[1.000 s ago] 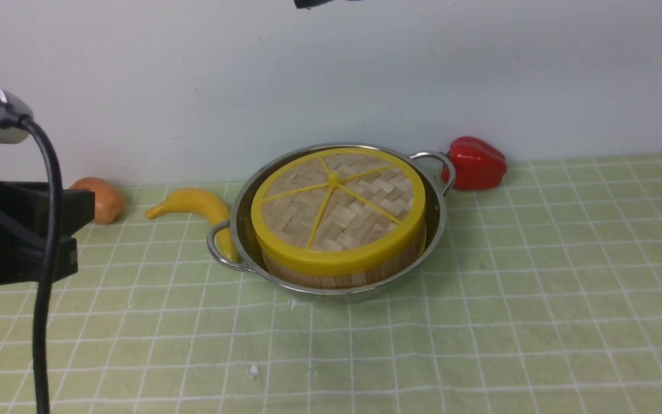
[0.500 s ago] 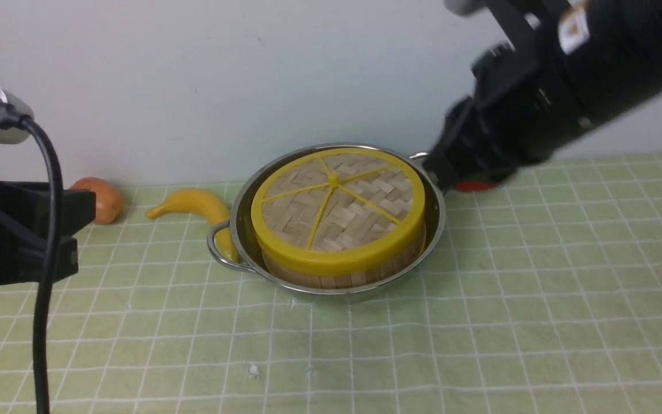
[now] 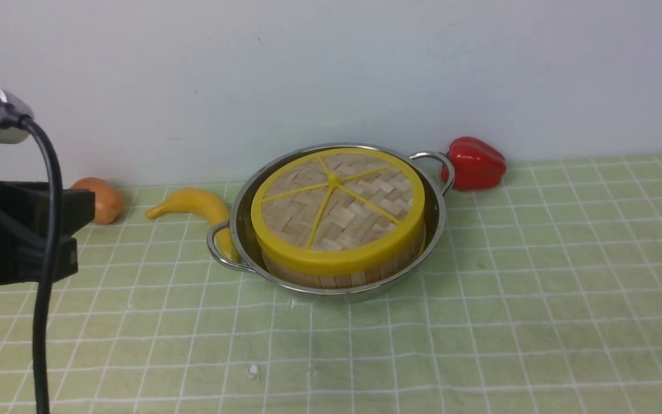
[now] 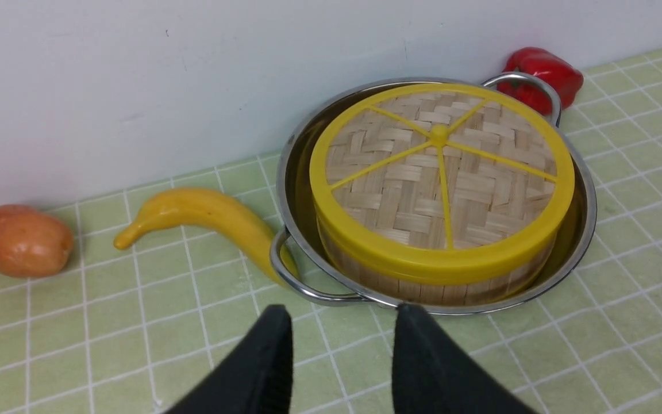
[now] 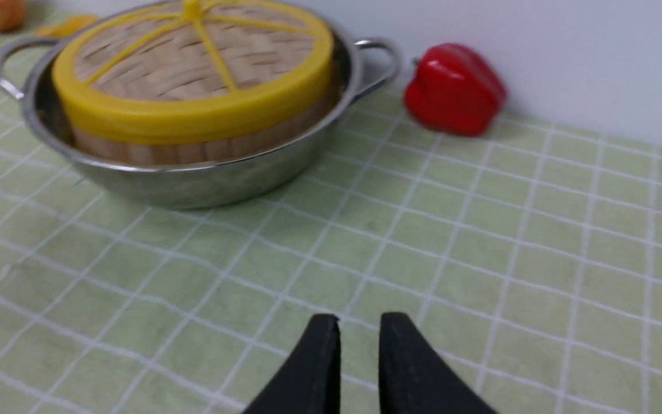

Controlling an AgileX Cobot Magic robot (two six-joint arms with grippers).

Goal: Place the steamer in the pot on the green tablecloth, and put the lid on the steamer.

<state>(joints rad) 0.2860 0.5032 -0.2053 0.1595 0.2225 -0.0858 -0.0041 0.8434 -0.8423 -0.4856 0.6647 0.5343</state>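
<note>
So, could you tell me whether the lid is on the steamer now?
On: the lid caps the steamer, which sits inside the pot.

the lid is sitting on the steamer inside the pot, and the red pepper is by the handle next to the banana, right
Not quite. The lid does sit on the steamer inside the pot, but the red pepper lies by the far handle on the right side. The banana is at the opposite handle, on the left. The front view shows both.
</note>
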